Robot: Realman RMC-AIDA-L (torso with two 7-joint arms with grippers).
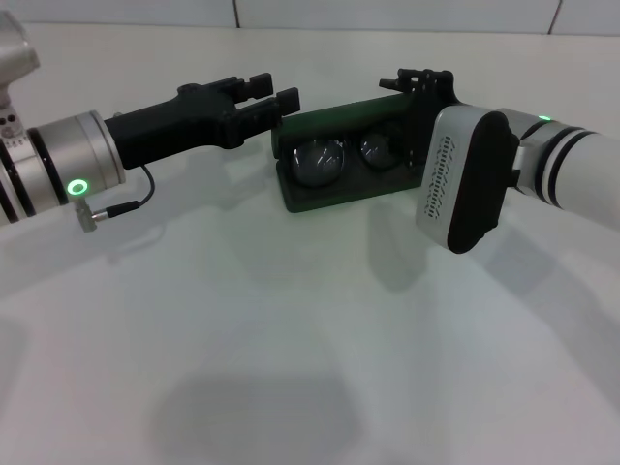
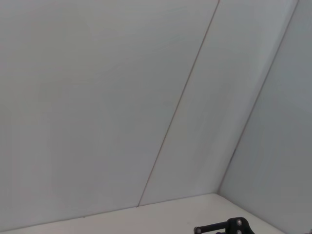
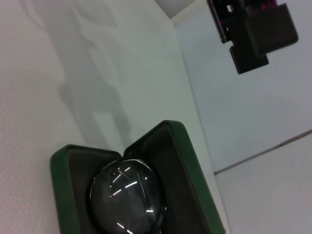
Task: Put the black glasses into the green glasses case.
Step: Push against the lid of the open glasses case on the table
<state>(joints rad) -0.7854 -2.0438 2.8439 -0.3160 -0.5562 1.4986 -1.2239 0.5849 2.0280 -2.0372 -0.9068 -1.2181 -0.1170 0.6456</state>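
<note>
Nearest the robot lies the bare white desk (image 1: 291, 368), and beyond it the green glasses case (image 1: 334, 189) sits open, its tray flat on the desk and its lid raised behind. The black glasses (image 1: 344, 153) already lie inside the tray, lenses facing up, so the placing looks done and what probably remains is letting go and perhaps shutting the lid. That would explain why both arms stand close at the case's ends. The right gripper (image 1: 424, 87) reaches over the case's right end, near the lid edge, and its jaws show above the wrist housing, partly spread, but I cannot tell whether they touch the frame. Farther back on the other side, the left gripper (image 1: 281, 99) points at the lid's upper left corner; its jaws stand slightly parted with nothing between them, seemingly just beside the lid, ready to steady or push it.
</note>
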